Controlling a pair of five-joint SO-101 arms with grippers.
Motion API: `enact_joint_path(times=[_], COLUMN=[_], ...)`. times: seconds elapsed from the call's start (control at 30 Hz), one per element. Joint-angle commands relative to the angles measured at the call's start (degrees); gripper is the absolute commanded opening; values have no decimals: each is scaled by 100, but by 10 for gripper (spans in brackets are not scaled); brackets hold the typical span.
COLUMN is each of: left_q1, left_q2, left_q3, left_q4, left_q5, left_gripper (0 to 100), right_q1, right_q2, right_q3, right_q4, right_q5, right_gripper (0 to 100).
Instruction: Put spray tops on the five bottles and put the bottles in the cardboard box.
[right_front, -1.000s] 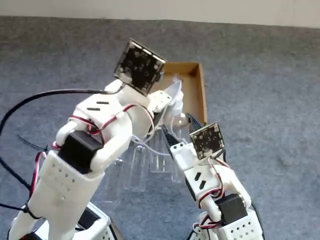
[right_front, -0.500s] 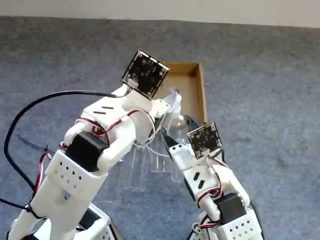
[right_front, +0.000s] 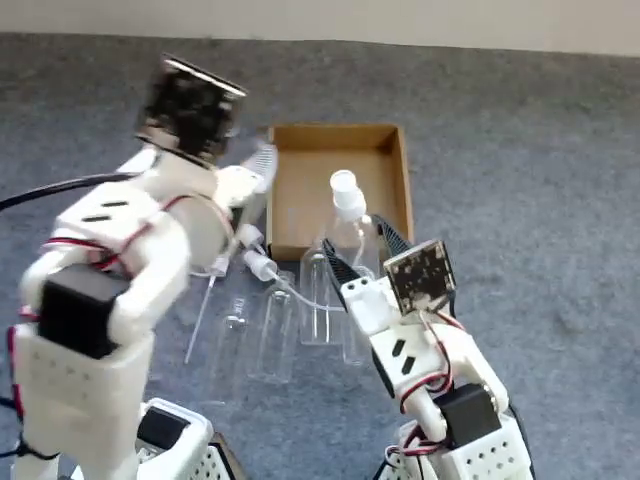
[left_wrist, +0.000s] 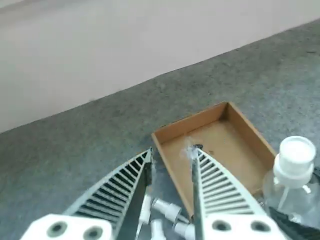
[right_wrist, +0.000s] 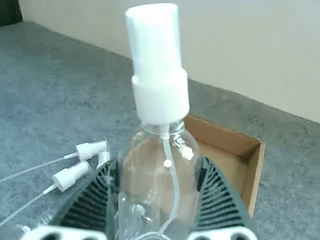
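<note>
Bottle (right_wrist: 157, 185), clear and round-shouldered with a white spray top (right_wrist: 156, 65), stood upright, clamped in the dark ribbed right fingers (right_wrist: 217, 197) just before the cardboard box (right_wrist: 252, 165). It looked best carried level over the thin wall and released low. Beyond, the pale left fingers (left_wrist: 117, 195) hung parted and empty.

High cam overhead; both wrist cams close, fwd-facing; all share cardboard box (right_front: 300, 195)

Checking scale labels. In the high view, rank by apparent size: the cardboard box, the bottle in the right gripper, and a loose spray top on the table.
1. cardboard box
2. bottle, upright and nearer the camera, so it may look enlarged
3. loose spray top, clearly smallest
</note>
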Motion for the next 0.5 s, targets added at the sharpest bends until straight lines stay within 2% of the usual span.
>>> enact_joint_path(times=[0.0,0.13,0.23,0.4,0.47], left_q1=[-426,-813,-989,-980,-980], left_q2=[-92,-101,-576,-2712,-3442], left_q3=[-84,673,1560,3653,4462], left_q4=[466,554,492,-633,-1020], left_q5=[-62,-62,-44,-62,-62], left_gripper=[130,130,130,135,174], right_q1=[-13,-40,-40,-338,-646], right_q2=[1253,2563,3442,4479,4769], right_q3=[-1042,-2009,-2563,-3046,-3055], right_q4=[-470,-558,-549,-549,-558], right_q5=[-316,-782,-1169,-1371,-1371], right_gripper=[5,5,5,5,5])
